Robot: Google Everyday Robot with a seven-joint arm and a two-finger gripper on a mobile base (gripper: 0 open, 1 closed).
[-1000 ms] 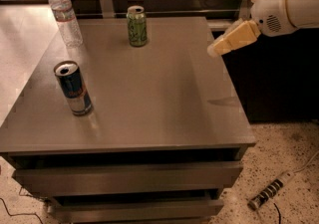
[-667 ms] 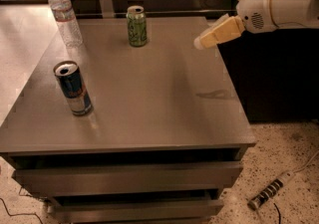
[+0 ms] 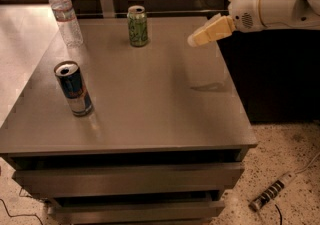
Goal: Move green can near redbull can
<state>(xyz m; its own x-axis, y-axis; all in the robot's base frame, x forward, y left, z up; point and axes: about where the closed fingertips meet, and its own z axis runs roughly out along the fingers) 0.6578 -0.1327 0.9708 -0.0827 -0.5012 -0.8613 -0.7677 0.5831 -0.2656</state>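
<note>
Where the grey worktop (image 3: 165, 99) reaches its far-left corner: a clear plastic water bottle (image 3: 65, 16) with a white cap and a pale label stands upright, close to the left edge.
Front left: a slim, tall, dark blue and silver redbull can (image 3: 74, 89) with a red mark stands upright near the left edge. A dark opening shows in its silver top. It is nearer the front than the bottle and well apart from it.
Far centre-left: the short light-green drink can (image 3: 137, 27), with darker green markings and a silver top, stands upright near the back edge. It is to the right of the bottle and well apart from the redbull can, which lies diagonally toward the front left.
Right of centre: a faint shadow lies on the worktop near its right edge.
Far right, in the air: the cream-coloured tapered gripper (image 3: 192, 42) hangs above the worktop's right rear part. Its tip points left and slightly down, and it is apart from the light-green drink can.
Grip: it is parted.
Right edge: a white rounded arm (image 3: 280, 1) reaches in from the right and carries the gripper.
Below the worktop: grey drawer fronts (image 3: 125, 179), one above the other.
Lower right: on the speckled floor (image 3: 280, 149) a long striped power strip (image 3: 269, 196) lies at a slant, with a cable running up to the right.
</note>
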